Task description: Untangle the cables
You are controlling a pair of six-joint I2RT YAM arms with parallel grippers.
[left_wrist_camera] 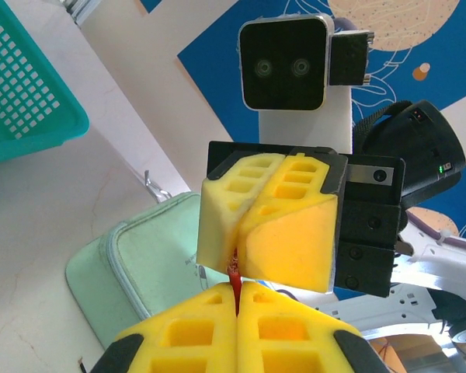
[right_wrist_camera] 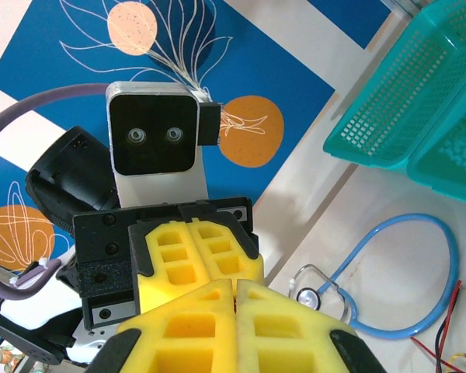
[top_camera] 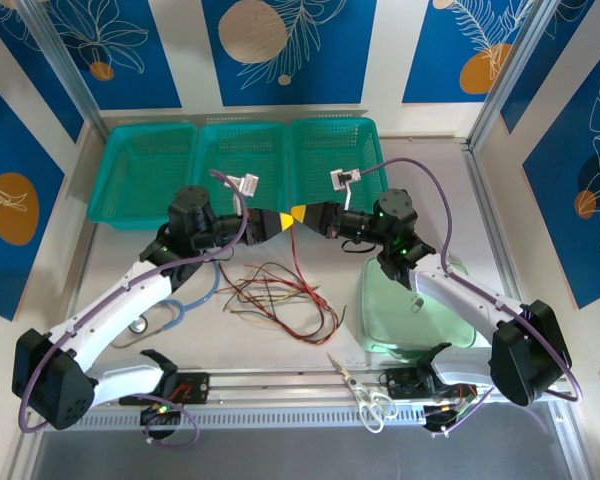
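While most of the cables [top_camera: 280, 295] lie in a loose red, black and tan heap on the table, one red cable [top_camera: 294, 245] has been lifted out of it and hangs pinched where the two grippers meet tip to tip. From that pinch the strand drops straight down and back toward the arm bases, so its long axis runs from the fingertips down to the heap, while the heap itself spreads more from side to side beneath both grippers. The left gripper [top_camera: 283, 219] has its yellow pads pressed together, and the left wrist view shows the red strand entering their seam. The right gripper [top_camera: 302, 213], facing it nose to nose, also has its pads together, and the same short red length appears to run up into its seam, so both seem clamped on this one cable almost at the same spot. Very little free cable lies between the two holds. Drawing the strand out would likely mean moving the grippers apart along the line on which they face each other, or raising the pinch away from the heap. The heap sits slightly to the left gripper's side, so that arm looks a little nearer to it. Below and outward of the left gripper lies a light-blue stethoscope [top_camera: 185, 305], just beside the heap. Below the right gripper lies a mint-green pouch [top_camera: 410, 310], with scissors [top_camera: 365, 395] closer to the bases. Beyond both fingertips stand three teal baskets [top_camera: 242, 135].
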